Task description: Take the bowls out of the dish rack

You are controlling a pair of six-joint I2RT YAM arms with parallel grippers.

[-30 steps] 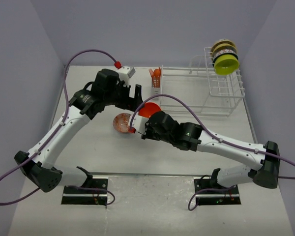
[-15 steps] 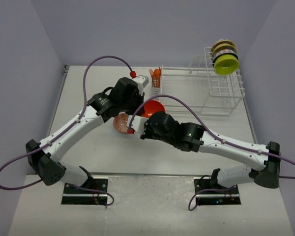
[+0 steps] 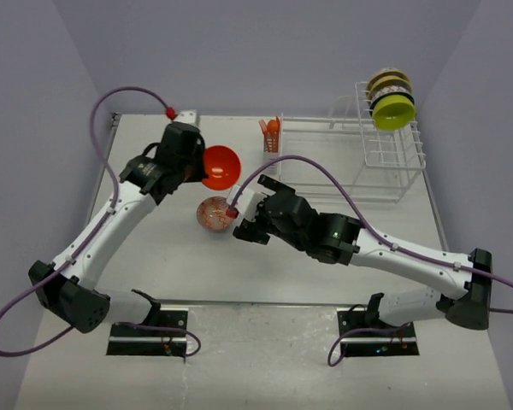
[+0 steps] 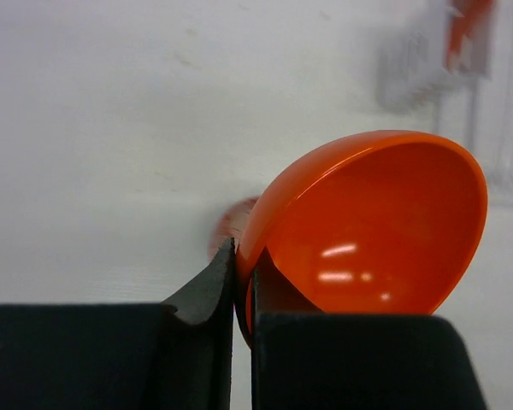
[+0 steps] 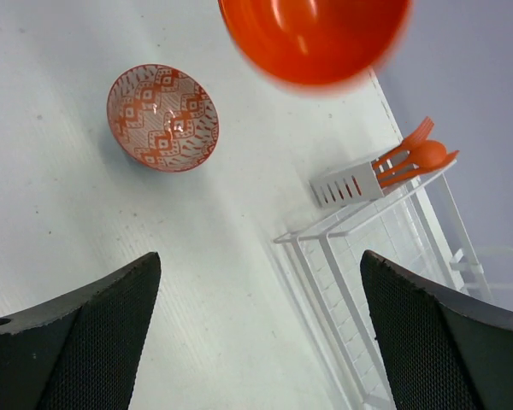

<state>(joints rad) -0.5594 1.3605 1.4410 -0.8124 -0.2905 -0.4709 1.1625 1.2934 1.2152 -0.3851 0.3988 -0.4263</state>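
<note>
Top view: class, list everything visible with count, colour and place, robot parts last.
table: one, white.
dish rack: one, white, table's far right.
racked bowls: several, lime-green in front, upright in the rack's tall part.
utensils: orange, in the rack's basket.
patterned bowl: one, red-and-white, on the table.
plain bowl: one, orange, gripped at its rim.
left pincer: one, black, shut on the plain bowl.
right pincer: one, black, open, empty.

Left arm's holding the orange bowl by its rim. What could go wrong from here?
1. The left gripper pinches only a thin bit of the orange bowl's rim, so the tilted bowl could slip or twist out.
2. The patterned bowl sits close by on the table, with the open right gripper beside it; a careless set-down could knock either.
</note>
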